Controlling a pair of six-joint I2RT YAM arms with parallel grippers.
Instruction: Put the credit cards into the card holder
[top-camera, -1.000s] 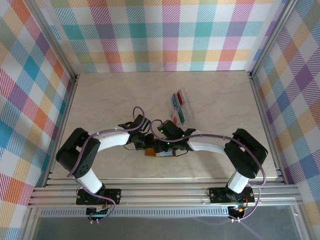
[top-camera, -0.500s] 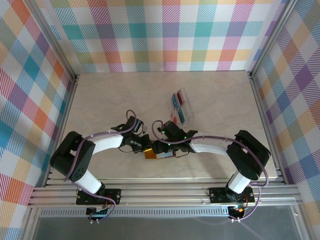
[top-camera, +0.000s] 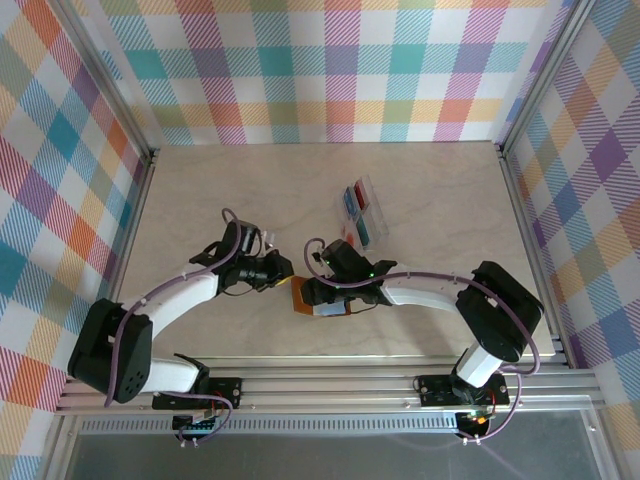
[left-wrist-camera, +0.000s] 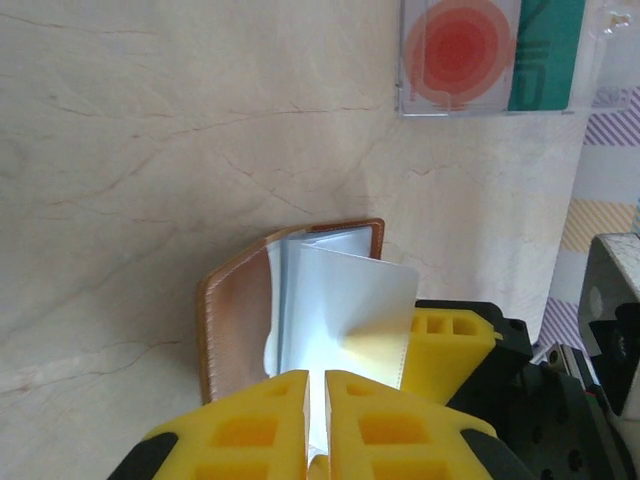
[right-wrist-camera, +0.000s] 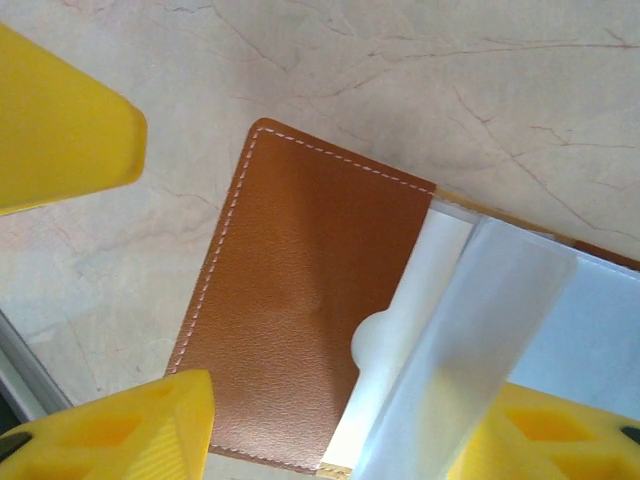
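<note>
Tabletop of pale marble pattern carries the brown card holder, which lies open between the two grippers. The left gripper, fingers almost together, holds nothing, raised clear of the holder. The right gripper hangs just over the holder, fingers spread wide, gripping nothing. Red and teal credit cards sit apart in a clear tray.

White-black arms (purple cables), yellow fingers
</note>
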